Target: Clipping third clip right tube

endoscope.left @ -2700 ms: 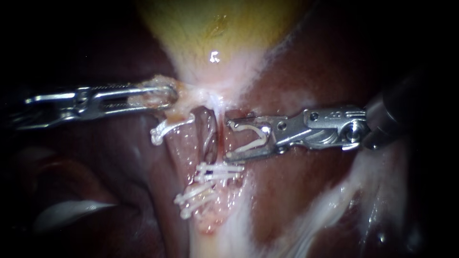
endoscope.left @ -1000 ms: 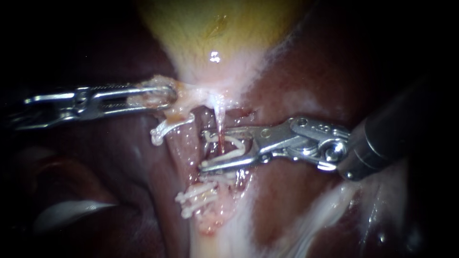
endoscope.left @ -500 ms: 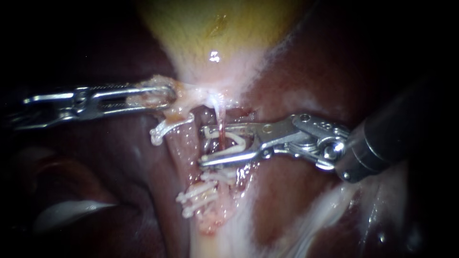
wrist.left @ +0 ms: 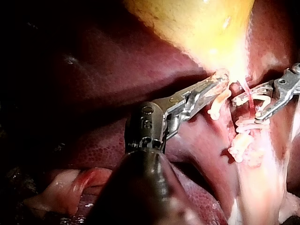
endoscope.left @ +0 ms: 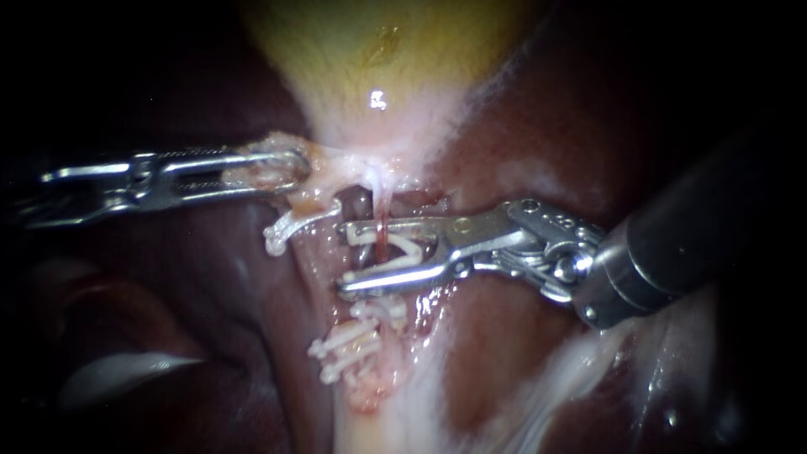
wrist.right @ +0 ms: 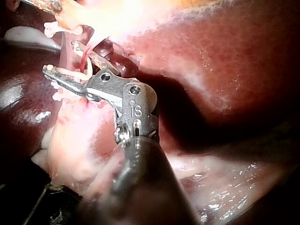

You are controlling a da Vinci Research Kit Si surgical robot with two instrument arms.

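Straddling the right tube (endoscope.left: 380,240), the right instrument (endoscope.left: 343,256) held its jaws apart, carrying an open clip (endoscope.left: 412,250), one leg either side of the tube; left instrument (endoscope.left: 300,168) pinched pale tissue (endoscope.left: 267,172) below the gallbladder (endoscope.left: 378,50).

Left instrument (endoscope.left: 290,168) clamps tissue (endoscope.left: 318,183); right instrument (endoscope.left: 343,256), jaws spread, seemingly holds a clip (endoscope.left: 405,250)

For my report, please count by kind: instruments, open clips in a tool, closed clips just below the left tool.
Instruments: 2 (left instrument, right instrument)
Open clip, in right tool: 1
Closed clip: 1
Total: 4
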